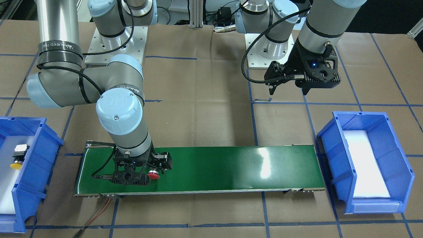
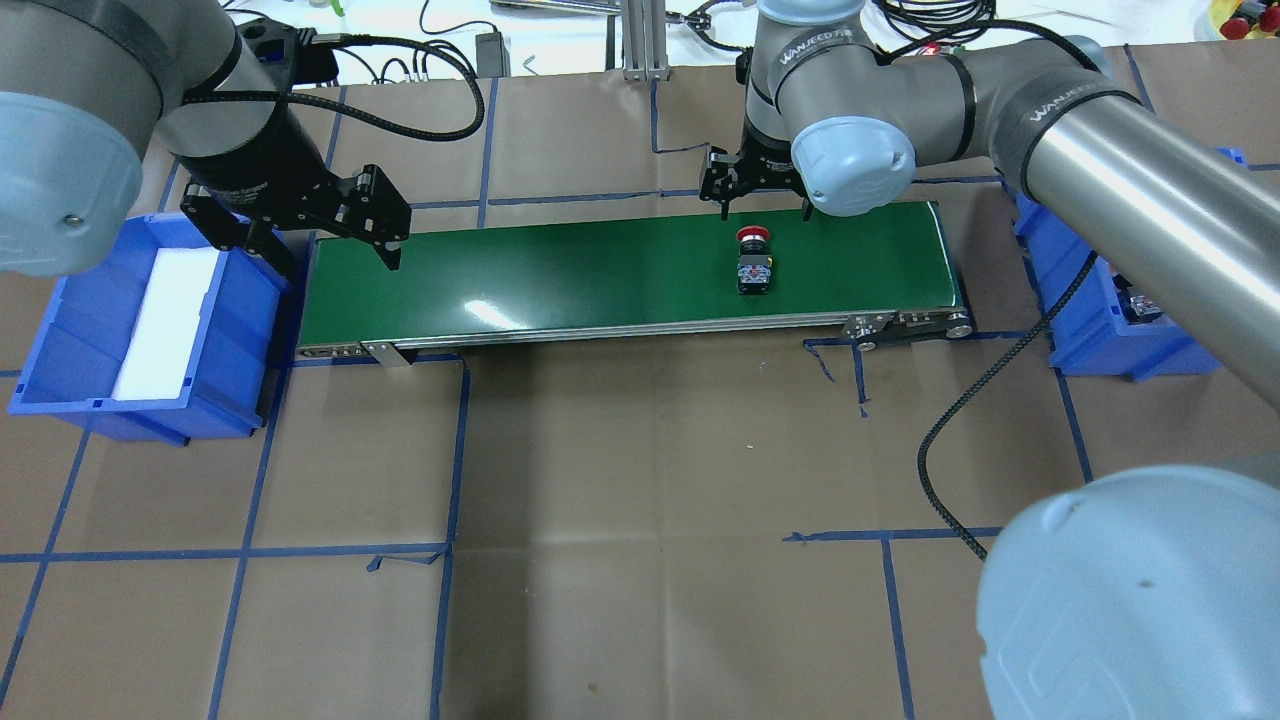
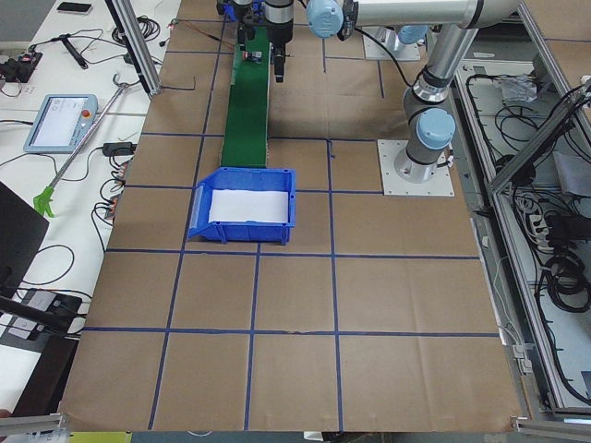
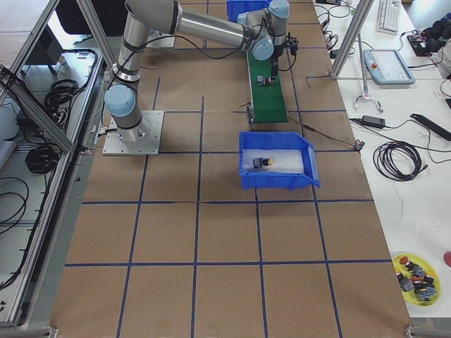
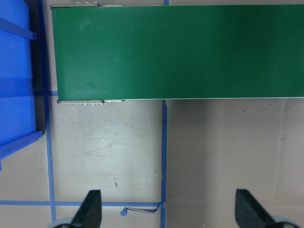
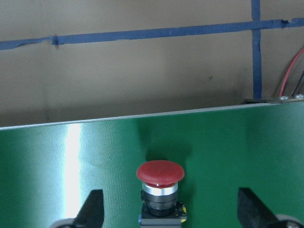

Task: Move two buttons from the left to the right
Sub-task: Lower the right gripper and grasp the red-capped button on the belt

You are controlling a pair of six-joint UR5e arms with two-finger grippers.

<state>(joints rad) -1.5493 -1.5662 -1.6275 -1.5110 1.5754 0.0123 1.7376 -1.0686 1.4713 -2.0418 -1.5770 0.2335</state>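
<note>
The red button (image 2: 752, 262) lies on its side on the green conveyor belt (image 2: 600, 270) near its right end, cap pointing away from the robot. My right gripper (image 2: 762, 210) is open just above it, and in the right wrist view the button (image 6: 160, 173) sits between the spread fingers (image 6: 92, 209). The yellow button (image 1: 17, 158) lies on white foam in the right blue bin (image 1: 49, 138); it also shows in the exterior right view (image 4: 264, 163). My left gripper (image 2: 325, 245) is open and empty over the table beside the belt's left end, fingers (image 5: 90, 209) wide apart.
The left blue bin (image 2: 60, 330) holds only a white foam pad. The belt frame and a black cable (image 2: 1000, 390) lie near the right end. Blue tape lines cross the brown paper table.
</note>
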